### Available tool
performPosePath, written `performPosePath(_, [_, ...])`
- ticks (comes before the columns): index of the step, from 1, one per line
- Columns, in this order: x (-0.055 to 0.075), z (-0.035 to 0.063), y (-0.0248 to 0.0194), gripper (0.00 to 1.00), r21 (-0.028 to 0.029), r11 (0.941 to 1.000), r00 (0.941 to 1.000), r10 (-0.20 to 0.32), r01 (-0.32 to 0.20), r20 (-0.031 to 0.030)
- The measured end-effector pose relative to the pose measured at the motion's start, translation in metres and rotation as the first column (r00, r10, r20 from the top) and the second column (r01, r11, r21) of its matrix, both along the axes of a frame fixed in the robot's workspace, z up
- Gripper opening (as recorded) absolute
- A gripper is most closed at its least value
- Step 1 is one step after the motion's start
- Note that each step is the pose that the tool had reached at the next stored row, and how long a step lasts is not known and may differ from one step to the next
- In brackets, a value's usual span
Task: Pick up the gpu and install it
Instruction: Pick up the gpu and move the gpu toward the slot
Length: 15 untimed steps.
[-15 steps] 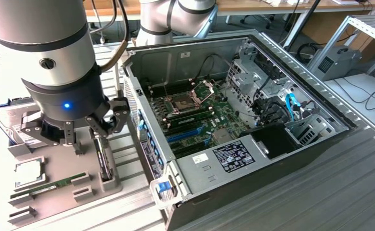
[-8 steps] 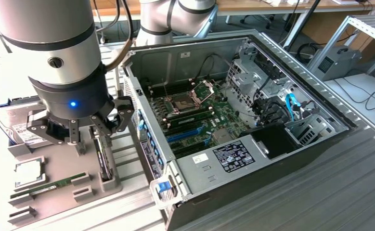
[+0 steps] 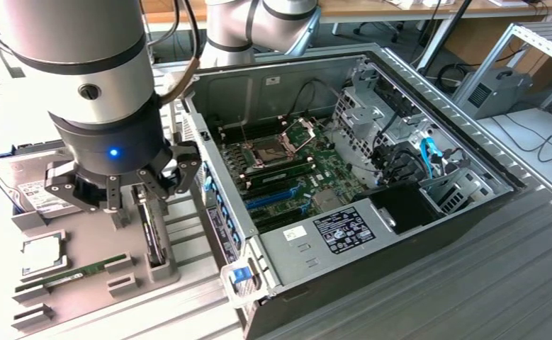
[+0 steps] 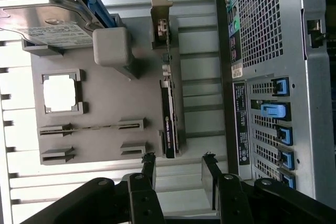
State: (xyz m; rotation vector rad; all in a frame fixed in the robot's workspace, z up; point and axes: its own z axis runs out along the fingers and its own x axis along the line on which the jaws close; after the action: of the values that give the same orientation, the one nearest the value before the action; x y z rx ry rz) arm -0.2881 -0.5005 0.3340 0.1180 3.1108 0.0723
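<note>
My gripper (image 3: pixel 132 204) hangs over the gpu (image 3: pixel 153 244), fingers (image 4: pixel 148 163) spread, grasping nothing; the gpu stands on edge in the grey tray (image 4: pixel 105 103) beside the case (image 3: pixel 399 283), not yet installed; upright, its top edge suits a straddling pinch.

I can read no word or number anywhere; the print is all too small to make out. There is white lettering along the edge of the gpu (image 4: pixel 169 121), standing just beside the computer case (image 3: pixel 370 290). There is a white label (image 4: pixel 55 36) on the hard drive (image 4: pixel 42 11), farther from the case. A black label (image 3: pixel 344 230) with white print sits inside the case, and a dark strip label (image 4: pixel 239 121) on its rear panel.
</note>
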Motion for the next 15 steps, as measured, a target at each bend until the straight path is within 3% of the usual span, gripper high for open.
performPosePath(15, [0.0051,-0.0003,0.0,0.48,0.0,1.0,1.0,0.0,0.0,0.0])
